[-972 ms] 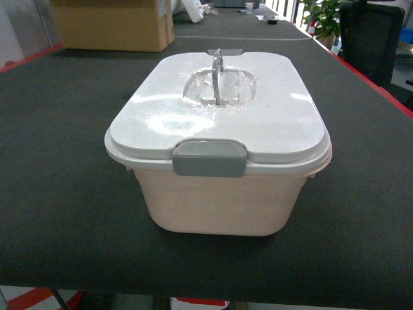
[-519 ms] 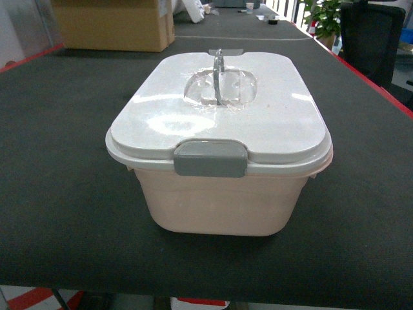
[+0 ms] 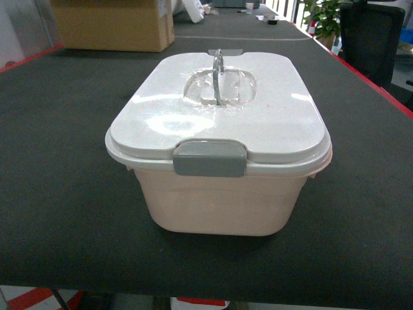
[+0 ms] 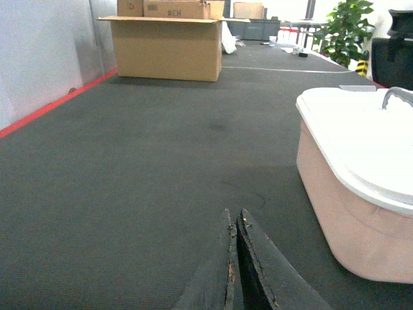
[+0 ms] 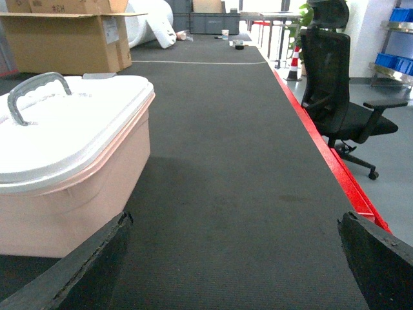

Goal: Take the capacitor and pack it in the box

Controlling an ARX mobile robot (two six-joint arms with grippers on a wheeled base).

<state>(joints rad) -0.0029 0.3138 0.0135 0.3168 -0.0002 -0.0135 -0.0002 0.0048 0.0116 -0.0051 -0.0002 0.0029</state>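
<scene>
The box (image 3: 219, 145) sits in the middle of the dark bench (image 3: 58, 194), lid (image 3: 219, 110) on and the grey front latch (image 3: 209, 158) clipped down. No capacitor shows in any view. The tub looks like light, stiff, smooth plastic, likely slippery on its rounded walls, so I would not squeeze the sides. The upright grey handle (image 3: 218, 71) on the lid is the natural hold for lifting, and the latch tab is what has to be flipped first to open it.

The left gripper (image 4: 235, 271) hovers low over the bench just left of the box, jaws pressed together and holding nothing. The right gripper (image 5: 235, 258) is to the box's right, jaws spread wide and empty.

Against the pictures from a second and half a second ago, nothing has visibly moved: the box, lid and latch lie as they did.
</scene>
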